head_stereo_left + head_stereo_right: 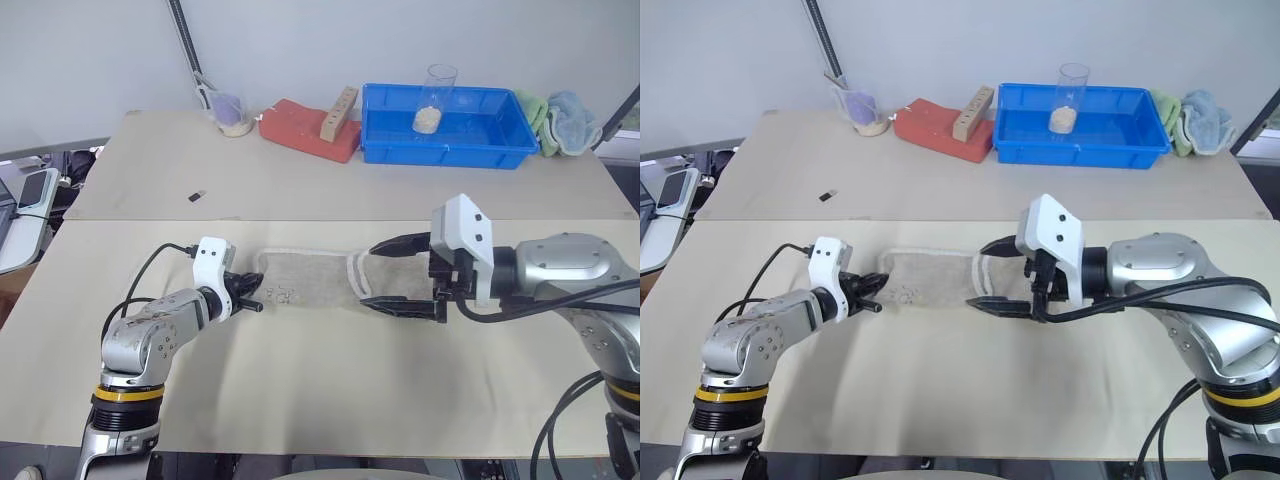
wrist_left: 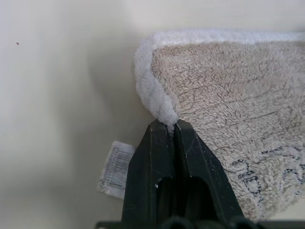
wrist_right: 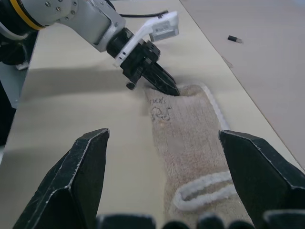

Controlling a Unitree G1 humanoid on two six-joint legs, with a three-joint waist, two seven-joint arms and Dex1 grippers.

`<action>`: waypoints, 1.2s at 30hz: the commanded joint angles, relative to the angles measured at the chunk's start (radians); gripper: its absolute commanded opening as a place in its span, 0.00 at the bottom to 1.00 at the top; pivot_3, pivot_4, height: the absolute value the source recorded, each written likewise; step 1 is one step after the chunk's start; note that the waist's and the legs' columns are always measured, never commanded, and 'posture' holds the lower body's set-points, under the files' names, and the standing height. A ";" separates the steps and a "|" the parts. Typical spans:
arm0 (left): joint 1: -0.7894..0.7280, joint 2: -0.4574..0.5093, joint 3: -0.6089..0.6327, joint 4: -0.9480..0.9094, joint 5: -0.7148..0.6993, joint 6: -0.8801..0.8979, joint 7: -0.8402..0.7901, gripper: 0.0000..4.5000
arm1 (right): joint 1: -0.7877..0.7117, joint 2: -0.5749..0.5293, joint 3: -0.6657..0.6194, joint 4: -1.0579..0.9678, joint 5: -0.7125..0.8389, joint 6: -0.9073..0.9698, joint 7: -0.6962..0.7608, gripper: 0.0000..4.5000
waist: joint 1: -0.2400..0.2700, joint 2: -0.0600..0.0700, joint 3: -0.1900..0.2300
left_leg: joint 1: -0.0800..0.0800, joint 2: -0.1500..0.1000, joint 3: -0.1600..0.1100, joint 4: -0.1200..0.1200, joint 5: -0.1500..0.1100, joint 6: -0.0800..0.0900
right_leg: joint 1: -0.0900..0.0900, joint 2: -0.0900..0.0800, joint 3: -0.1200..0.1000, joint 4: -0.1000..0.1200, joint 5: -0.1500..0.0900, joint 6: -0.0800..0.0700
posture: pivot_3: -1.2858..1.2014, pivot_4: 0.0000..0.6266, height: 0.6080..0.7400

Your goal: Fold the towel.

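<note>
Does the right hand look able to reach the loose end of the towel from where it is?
Probably yes. The right hand hangs open just beside that end of the towel, with nothing between them; the left hand is shut on the far end, out of its way.

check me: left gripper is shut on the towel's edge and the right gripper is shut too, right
Not quite. The left gripper is shut on the towel edge, but the right gripper is open, its fingers wide apart in the right wrist view.

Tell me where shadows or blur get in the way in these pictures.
Left wrist view: the towel is crisp, its label blurred, soft shadow beside the hem. Right wrist view: the right gripper's near fingers look soft. Eye views: even light, faint shadows.
</note>
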 commanded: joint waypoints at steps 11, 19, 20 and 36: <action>-0.276 0.102 -0.154 -0.134 -0.157 0.124 -0.257 0.01 | 0.156 -0.219 -0.238 -0.035 0.081 0.033 0.086 0.91 | 0.000 -0.001 0.001 | -0.002 0.000 0.001 0.000 0.000 0.000 | 0.001 0.002 -0.001 -0.005 0.000 0.000 | 0.52 0.24 1.00; -0.434 -0.086 -0.342 0.021 -0.081 0.056 -0.281 0.01 | 0.270 -0.291 -0.340 -0.037 0.075 0.036 0.111 0.91 | 0.000 -0.004 0.003 | -0.003 -0.001 0.003 0.000 0.000 0.000 | 0.001 0.002 0.000 -0.005 0.000 0.000 | 0.52 0.24 1.00; -0.449 -0.112 -0.361 0.043 -0.069 0.043 -0.285 0.01 | 0.284 -0.296 -0.353 -0.039 0.078 0.038 0.112 0.91 | 0.001 -0.004 0.003 | -0.004 -0.001 0.003 0.001 0.000 0.000 | 0.002 0.002 0.000 -0.006 0.000 0.000 | 0.52 0.24 1.00; -0.517 -0.378 -0.473 0.257 0.098 -0.145 -0.305 0.24 | 0.424 -0.309 -0.522 -0.090 0.099 0.078 0.105 0.91 | 0.003 -0.005 0.003 | -0.009 -0.002 0.003 0.003 0.001 0.000 | 0.002 0.002 0.000 -0.007 0.001 0.001 | 0.52 0.24 1.00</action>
